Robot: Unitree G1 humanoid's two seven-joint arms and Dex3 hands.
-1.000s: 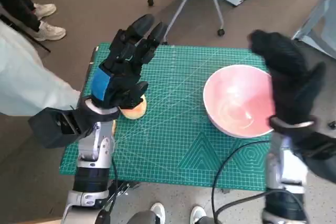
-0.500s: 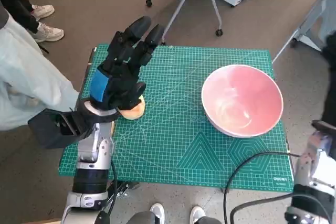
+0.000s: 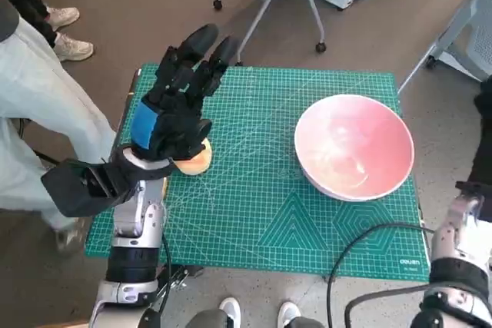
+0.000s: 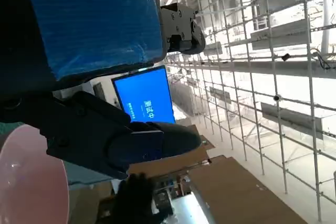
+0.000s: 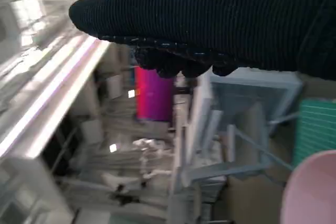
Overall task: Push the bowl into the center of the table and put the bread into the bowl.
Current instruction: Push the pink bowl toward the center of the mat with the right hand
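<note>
Head view: the left hand point(image 3: 173, 109) hovers over the green mat point(image 3: 254, 205) with its fingers point(image 3: 201, 44) spread apart, holding nothing. The bread point(image 3: 196, 160) lies on the mat beneath its palm, behind the fingertips. The pink bowl point(image 3: 354, 146) sits well apart. The right hand point(image 5: 220, 19) shows gloved; its fingers' state cannot be told.

Blue-taped left robot hand point(image 4: 89, 77), pink bowl point(image 4: 31, 177) edge, blue screen point(image 4: 144, 95) behind.
</note>
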